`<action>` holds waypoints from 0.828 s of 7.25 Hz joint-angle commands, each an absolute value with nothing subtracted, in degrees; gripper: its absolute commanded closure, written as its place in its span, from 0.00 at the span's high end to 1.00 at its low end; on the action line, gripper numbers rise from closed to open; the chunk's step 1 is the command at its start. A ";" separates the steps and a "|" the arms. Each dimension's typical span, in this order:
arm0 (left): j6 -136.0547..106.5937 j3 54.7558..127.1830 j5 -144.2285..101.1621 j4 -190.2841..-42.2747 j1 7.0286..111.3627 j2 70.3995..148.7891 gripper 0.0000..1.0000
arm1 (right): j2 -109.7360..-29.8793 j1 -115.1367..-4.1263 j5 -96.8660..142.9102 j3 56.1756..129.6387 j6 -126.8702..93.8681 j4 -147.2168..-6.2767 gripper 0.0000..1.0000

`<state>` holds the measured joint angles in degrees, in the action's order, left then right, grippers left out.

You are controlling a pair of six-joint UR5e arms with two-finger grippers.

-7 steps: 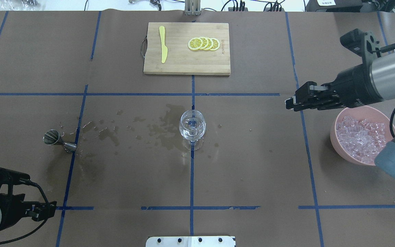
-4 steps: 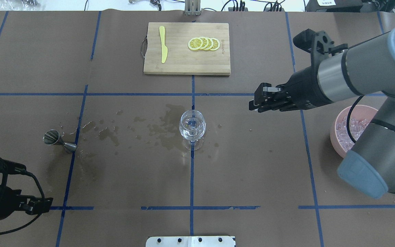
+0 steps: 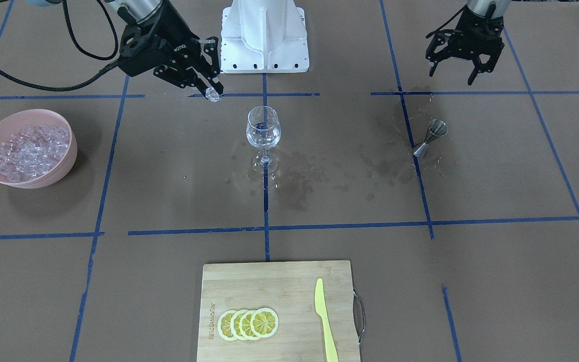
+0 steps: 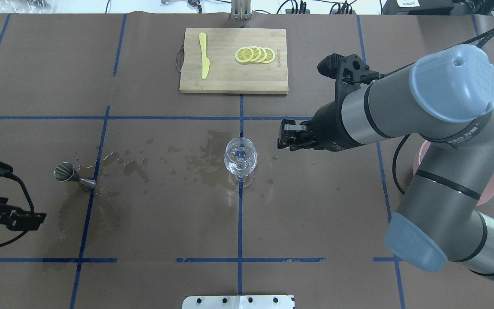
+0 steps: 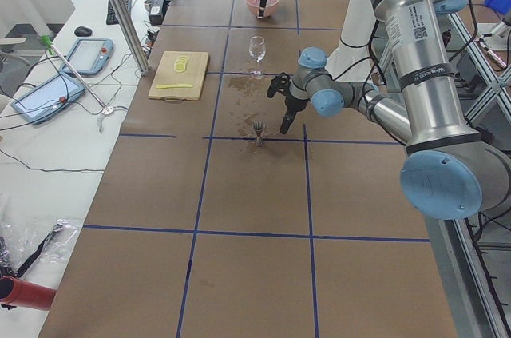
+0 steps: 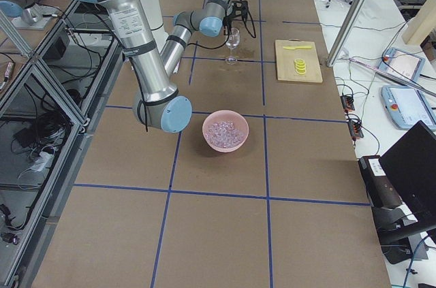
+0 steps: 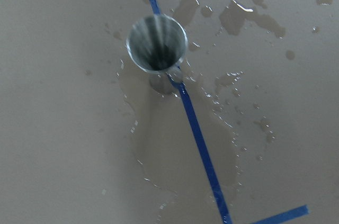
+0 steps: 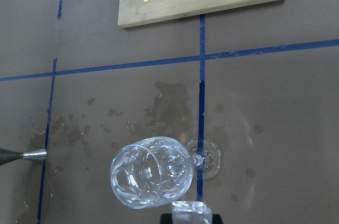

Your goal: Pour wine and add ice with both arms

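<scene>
Right gripper (image 3: 212,89) is up beside the wine glass (image 3: 263,131), fingers pinched tight on a single ice cube (image 3: 214,95). The wrist view puts that cube just off the rim, not over it. A little clear wine (image 3: 263,140) sits in the glass's bowl. The rest of the ice (image 3: 25,151) lies in the pink bowl (image 3: 38,182), well apart. Left gripper (image 3: 458,68) hangs with fingers spread wide, holding nothing (the steel jigger (image 3: 431,137) stands near, not touching).
</scene>
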<state>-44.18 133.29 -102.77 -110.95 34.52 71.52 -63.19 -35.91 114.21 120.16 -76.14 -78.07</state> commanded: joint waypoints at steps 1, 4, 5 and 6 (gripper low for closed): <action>-32.73 131.41 -104.94 -103.47 44.70 77.93 1.00 | -61.79 -34.20 112.42 119.18 -76.29 -78.40 0.00; -18.94 125.44 -110.30 -103.45 57.18 80.93 1.00 | -59.07 -32.61 111.36 116.55 -76.38 -78.40 0.00; -15.07 123.85 -110.30 -103.71 59.48 81.12 1.00 | -56.97 -31.30 109.27 114.45 -76.38 -78.40 0.00; -12.85 122.79 -110.39 -103.88 61.76 81.21 1.00 | -55.91 -31.12 109.07 113.82 -76.38 -78.49 0.00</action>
